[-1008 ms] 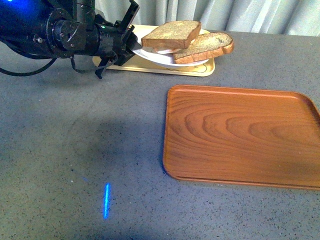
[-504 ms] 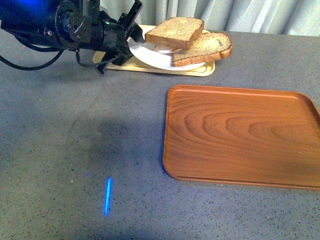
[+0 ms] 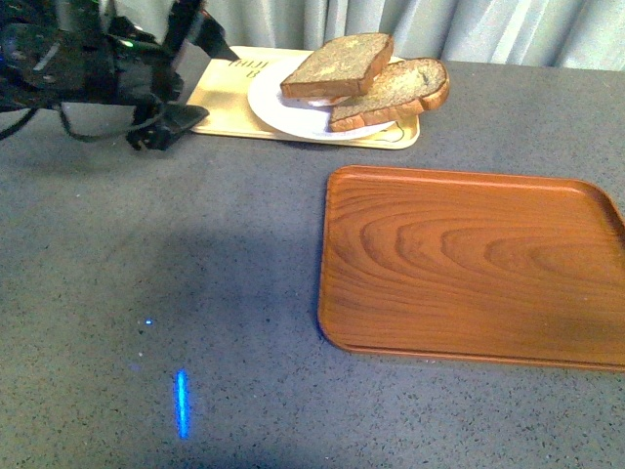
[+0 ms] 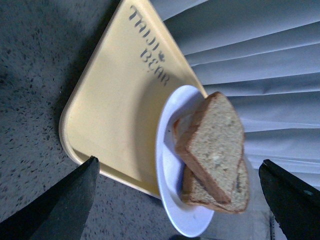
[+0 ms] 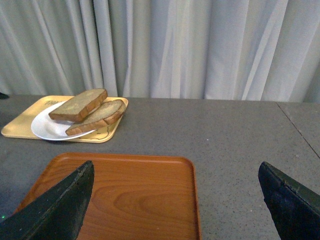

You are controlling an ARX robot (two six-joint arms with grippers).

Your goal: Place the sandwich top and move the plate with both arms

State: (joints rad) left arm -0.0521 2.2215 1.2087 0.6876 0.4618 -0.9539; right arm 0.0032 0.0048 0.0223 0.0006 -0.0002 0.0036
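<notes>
The sandwich top (image 3: pixel 337 63), a squarish brown slice, lies tilted on a brown slice with a rounded end (image 3: pixel 400 90) on the white plate (image 3: pixel 278 107). The plate rests on the beige tray (image 3: pixel 220 98) at the back. My left gripper (image 3: pixel 186 73) is open and empty, a short way left of the plate and apart from it. In the left wrist view the left gripper (image 4: pixel 177 167) faces the plate (image 4: pixel 167 150) and the sandwich top (image 4: pixel 215 145). My right gripper (image 5: pixel 175 170) is open and empty above the wooden tray (image 5: pixel 120 195), with the plate (image 5: pixel 42 127) far off.
The brown wooden tray (image 3: pixel 469 264) lies empty at the front right of the grey table. The beige tray carries printed words on its left part (image 4: pixel 147 47). A curtain (image 5: pixel 165 45) hangs behind the table. A blue light streak (image 3: pixel 181 403) shows on the front left.
My left gripper has let go of the plate's left rim and drawn back to the left. The plate, held tilted before, now lies on the beige tray.
</notes>
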